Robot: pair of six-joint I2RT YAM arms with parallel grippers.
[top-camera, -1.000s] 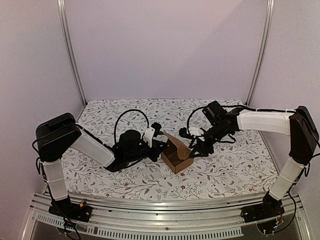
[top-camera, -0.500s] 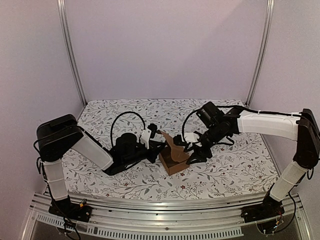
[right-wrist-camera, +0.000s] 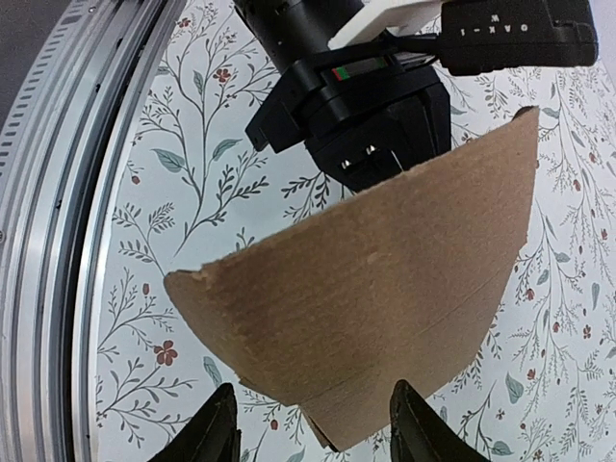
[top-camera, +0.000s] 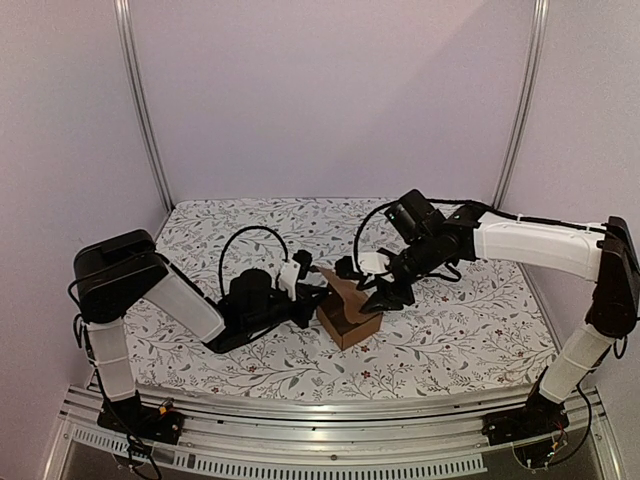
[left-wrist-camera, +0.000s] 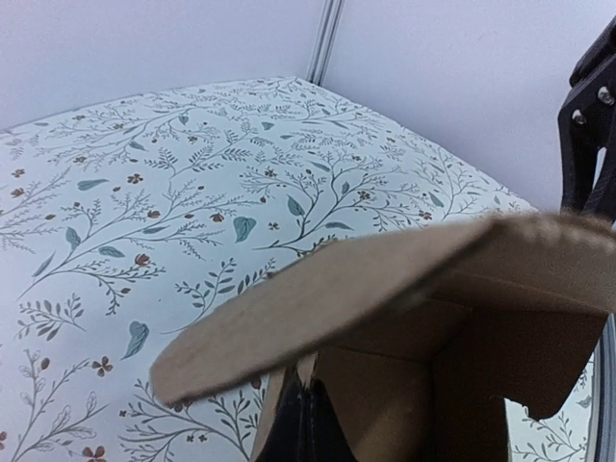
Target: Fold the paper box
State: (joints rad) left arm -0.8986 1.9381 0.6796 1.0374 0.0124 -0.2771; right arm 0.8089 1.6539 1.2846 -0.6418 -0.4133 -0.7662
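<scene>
Paper box sits half-formed on the floral counter, one brown flap raised and curving over its open top. Left tool, at the box's left side, looks pinched on one of its walls — right tool, at the box's right side, has its fingers spread, with the flap's edge lying just beyond them.

Top external: high, near edge, looking down on table. Wrist views: close on paper box (shared by all).
</scene>
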